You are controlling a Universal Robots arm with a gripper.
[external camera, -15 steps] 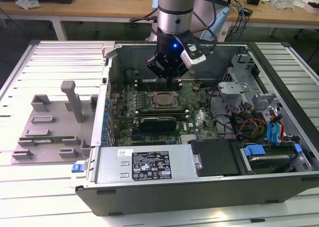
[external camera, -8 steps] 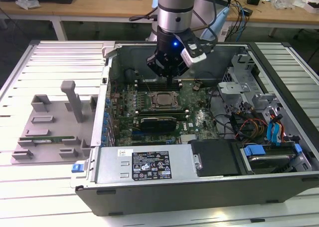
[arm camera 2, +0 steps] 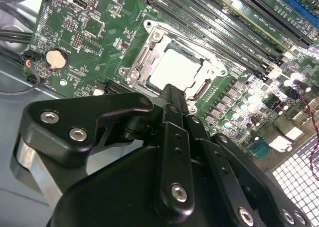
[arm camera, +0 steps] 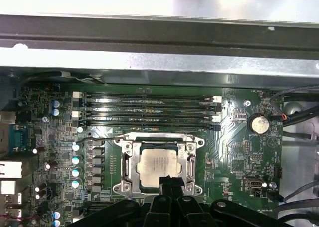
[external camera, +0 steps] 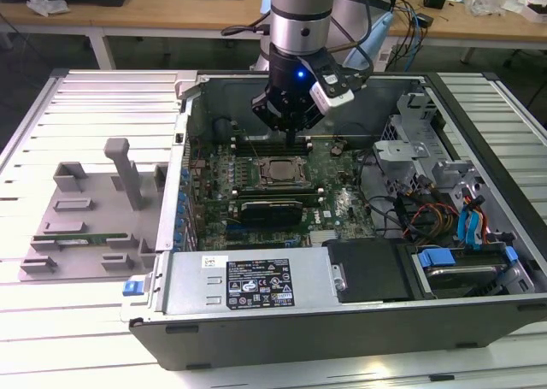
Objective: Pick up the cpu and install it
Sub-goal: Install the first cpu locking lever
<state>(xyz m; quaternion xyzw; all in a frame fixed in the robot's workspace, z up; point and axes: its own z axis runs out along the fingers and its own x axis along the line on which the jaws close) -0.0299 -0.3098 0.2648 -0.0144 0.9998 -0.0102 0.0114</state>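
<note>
In the exterior view the gripper (external camera: 296, 135) hangs from the arm (external camera: 301, 17) over the back part of the board (external camera: 282, 192) inside an open computer case (external camera: 342, 312). Just in front of the gripper, the cpu (external camera: 279, 170) lies flat in its socket (external camera: 278, 173) near the middle of the board. A grey tray (external camera: 90, 214) with posts rests on the slatted table (external camera: 102, 98) at the exterior view's left, well apart from the case. Drive bays and coloured cables (external camera: 444, 226) fill the case at the exterior view's right.

In the second wrist view the fingers (arm camera 2: 174, 107) are pressed together into 1 narrow black tip with no gap between them, holding nothing. The tip lies at the near edge of the cpu (arm camera 2: 174, 70), whose pale metal top sits level inside the silver socket frame (arm camera 2: 144, 62). Whether the tip touches the chip cannot be told. A round coin cell (arm camera 2: 56, 59) sits on the board to one side, and long memory slots (arm camera 2: 224, 27) run past the socket's far side.

In the first wrist view the closed tip (arm camera: 169, 181) overlaps the near rim of the cpu (arm camera: 157, 163), seated squarely in the socket frame (arm camera: 128, 168). 4 memory slots (arm camera: 147, 110) lie beyond it, and the coin cell (arm camera: 258, 123) lies off to the side.
</note>
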